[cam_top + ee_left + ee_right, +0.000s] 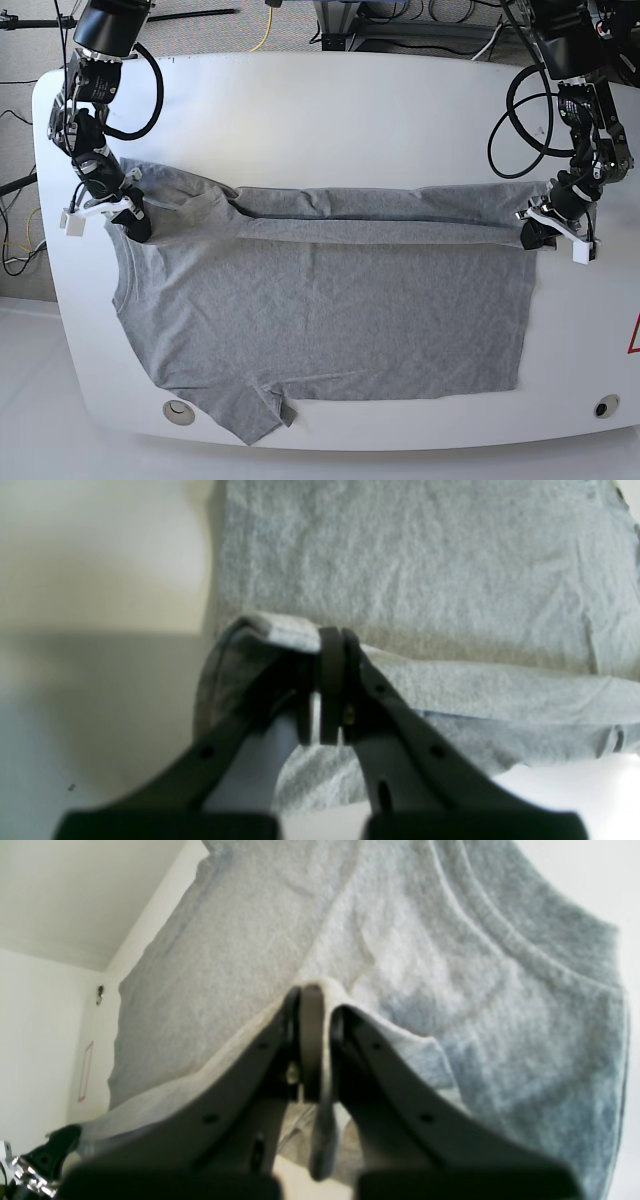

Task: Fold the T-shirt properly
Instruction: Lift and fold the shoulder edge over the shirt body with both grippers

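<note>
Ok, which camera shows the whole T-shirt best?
The base view: the T-shirt lies across the table, its far edge folded over. The wrist views show only close grey cloth pinched in the left hand and the right hand.

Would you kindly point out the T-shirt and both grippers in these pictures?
T-shirt [330, 320]: base view, plain flat body panel.
Left gripper [541, 232]: base view, tips pinching the shirt's folded edge.
Right gripper [133, 222]: base view, tips clamped on the shoulder end.
</note>
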`<action>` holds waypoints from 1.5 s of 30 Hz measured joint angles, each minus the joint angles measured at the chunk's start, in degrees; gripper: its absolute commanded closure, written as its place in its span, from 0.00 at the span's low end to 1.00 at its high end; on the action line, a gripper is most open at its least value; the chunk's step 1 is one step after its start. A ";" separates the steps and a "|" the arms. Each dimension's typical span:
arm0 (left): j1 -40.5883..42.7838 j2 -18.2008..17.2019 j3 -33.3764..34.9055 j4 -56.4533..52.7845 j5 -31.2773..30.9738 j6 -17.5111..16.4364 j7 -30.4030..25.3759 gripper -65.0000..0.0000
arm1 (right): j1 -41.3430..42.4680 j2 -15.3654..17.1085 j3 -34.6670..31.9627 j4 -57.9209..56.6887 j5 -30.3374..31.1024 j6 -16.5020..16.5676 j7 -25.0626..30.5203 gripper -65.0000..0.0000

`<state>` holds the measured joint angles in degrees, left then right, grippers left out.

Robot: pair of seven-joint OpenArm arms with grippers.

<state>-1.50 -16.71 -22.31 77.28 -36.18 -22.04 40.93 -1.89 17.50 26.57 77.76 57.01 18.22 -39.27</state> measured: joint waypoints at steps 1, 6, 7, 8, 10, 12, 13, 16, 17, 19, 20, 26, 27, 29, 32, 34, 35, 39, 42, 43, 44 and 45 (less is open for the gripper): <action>-0.02 0.02 -0.02 0.02 -0.04 0.07 0.00 1.00 | 0.74 0.17 -0.04 -0.61 -0.09 -0.04 0.02 1.00; -0.55 -0.20 -0.04 0.61 -0.96 0.15 0.17 1.00 | 3.91 1.44 -0.66 -4.74 -0.17 -0.37 0.04 1.00; -0.76 -0.17 -0.02 0.59 -0.87 0.15 0.15 1.00 | 4.22 1.64 -0.79 -5.01 -0.15 0.00 0.13 1.00; -0.94 -0.17 -0.02 0.59 -0.94 0.13 0.13 1.00 | 4.59 1.86 -0.87 -5.18 0.13 0.22 0.22 1.00; -1.29 -0.17 0.11 0.42 -0.94 0.07 0.15 1.00 | 5.38 2.05 -1.11 -5.64 0.04 0.20 0.37 1.00; -1.68 -0.20 0.20 -0.07 -0.87 0.11 0.00 1.00 | 6.27 2.03 -1.57 -6.29 -1.14 0.02 0.48 1.00; -1.79 -0.20 0.26 -0.17 -0.85 0.13 -0.07 1.00 | 6.86 1.90 -1.84 -6.40 -1.81 0.07 0.37 1.00; -2.34 -0.11 0.61 -0.85 0.20 0.15 0.00 1.00 | 8.66 1.09 -2.49 -7.13 -5.77 0.09 0.17 1.00; -2.51 -0.09 0.76 -0.98 0.17 0.15 0.00 1.00 | 9.18 0.87 -2.71 -7.21 -6.62 0.22 0.22 1.00; -2.91 0.04 1.05 -1.16 0.20 0.15 0.00 1.00 | 9.90 0.50 -2.93 -7.19 -7.41 0.74 0.31 1.00; -3.04 0.04 1.09 -1.16 0.20 0.15 0.00 1.00 | 10.14 0.44 -2.95 -7.17 -7.54 0.94 0.44 1.00; -3.61 -0.15 1.22 -1.31 1.22 0.15 -0.02 1.00 | 10.03 0.26 -1.95 -6.67 -9.90 1.07 0.66 1.00; -3.63 -0.11 1.22 -1.31 1.29 0.17 0.02 1.00 | 9.86 0.33 -1.88 -6.67 -10.25 1.07 0.61 1.00; -3.80 -0.07 1.33 -1.33 1.25 0.15 0.17 1.00 | 9.66 0.28 -1.81 -6.69 -10.34 1.05 0.61 1.00; -4.13 -0.09 1.38 -1.33 1.27 0.17 0.17 1.00 | 9.79 0.09 -1.86 -6.71 -10.29 0.87 0.55 1.00; -4.26 -0.11 1.38 -1.31 1.51 0.15 0.17 1.00 | 9.99 0.11 -1.88 -6.91 -8.74 0.87 0.37 1.00; -4.28 -0.15 1.38 -1.31 1.53 0.15 0.17 1.00 | 10.03 0.11 -1.86 -7.06 -8.09 0.90 0.48 1.00; -4.22 -0.13 1.38 -1.31 1.92 0.17 0.17 0.98 | 10.10 0.20 -1.62 -7.13 -7.65 0.90 0.44 0.95; -4.09 -0.13 1.38 -1.31 2.36 0.20 0.17 0.85 | 9.99 0.22 -1.31 -7.32 -7.48 0.87 0.44 0.75; -4.11 -0.17 1.38 -1.31 2.43 0.20 0.17 0.82 | 9.99 0.26 -1.27 -7.32 -7.34 0.83 0.39 0.72; -4.11 -0.20 1.38 -1.33 2.62 0.44 0.11 0.80 | 9.99 0.31 -1.27 -7.32 -7.17 0.81 0.37 0.70; -4.11 -0.33 1.40 -1.38 2.80 0.63 0.09 0.77 | 10.01 0.37 -1.27 -7.32 -7.10 0.85 0.22 0.68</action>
<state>-5.61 -17.04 -20.91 75.90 -33.39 -21.41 41.01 8.12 17.87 25.30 70.43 49.91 19.07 -39.05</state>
